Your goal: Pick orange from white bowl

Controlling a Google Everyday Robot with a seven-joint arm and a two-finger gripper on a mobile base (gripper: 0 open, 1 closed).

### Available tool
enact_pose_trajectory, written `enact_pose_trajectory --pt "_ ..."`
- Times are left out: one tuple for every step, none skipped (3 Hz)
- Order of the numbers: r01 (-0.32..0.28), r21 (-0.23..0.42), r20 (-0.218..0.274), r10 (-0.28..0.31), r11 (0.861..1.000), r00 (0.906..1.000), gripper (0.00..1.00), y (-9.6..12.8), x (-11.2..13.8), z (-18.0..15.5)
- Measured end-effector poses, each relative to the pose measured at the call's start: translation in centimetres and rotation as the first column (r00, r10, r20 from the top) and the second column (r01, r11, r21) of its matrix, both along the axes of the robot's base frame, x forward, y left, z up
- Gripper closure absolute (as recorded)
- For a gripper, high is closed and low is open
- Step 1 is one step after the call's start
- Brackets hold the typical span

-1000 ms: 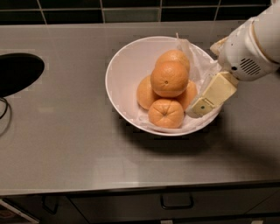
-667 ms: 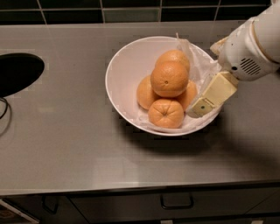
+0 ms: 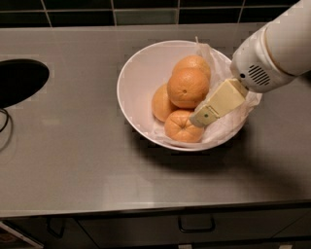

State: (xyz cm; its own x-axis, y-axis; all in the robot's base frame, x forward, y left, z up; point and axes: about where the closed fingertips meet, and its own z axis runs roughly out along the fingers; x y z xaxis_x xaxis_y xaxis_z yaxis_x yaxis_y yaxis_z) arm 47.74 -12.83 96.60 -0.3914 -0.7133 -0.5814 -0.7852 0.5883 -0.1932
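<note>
The white bowl (image 3: 133, 92) stands on the grey counter, lined with crumpled white paper (image 3: 226, 127). Several oranges lie piled in it. The orange (image 3: 187, 87), the largest, with pebbly skin and a small dark stem dot, sits on top of the pile. A smaller orange with star-shaped creases (image 3: 181, 126) lies in front of it, and plain ones lie to the left (image 3: 160, 103) and behind (image 3: 195, 62). My gripper (image 3: 204, 116) reaches in from the right over the bowl's rim. Its cream tip is beside the creased orange, just below and right of the largest one.
A dark round opening (image 3: 19, 80) is set in the counter at the left, with a thin cable (image 3: 4, 121) below it. Dark wall tiles (image 3: 146, 9) run along the back. A drawer handle (image 3: 197, 226) shows under the counter's front edge.
My gripper has moved left, further into the bowl and closer to the oranges. The bowl and the oranges have not moved.
</note>
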Motion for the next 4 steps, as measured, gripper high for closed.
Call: enact_pose_trajectory --pt "0.07 0.02 0.003 -0.07 0.997 0.9976 0.0 0.6 0.3 -0.3" --pt "0.067 0.022 0.003 -0.067 0.997 0.9977 0.0 0.8 0.4 -0.3" --pt "0.101 0.045 0.003 -0.101 0.994 0.9949 0.0 1.5 1.0 -0.2" --pt "0.15 0.057 0.014 -0.151 0.987 0.9885 0.0 2.5 1.7 -0.3"
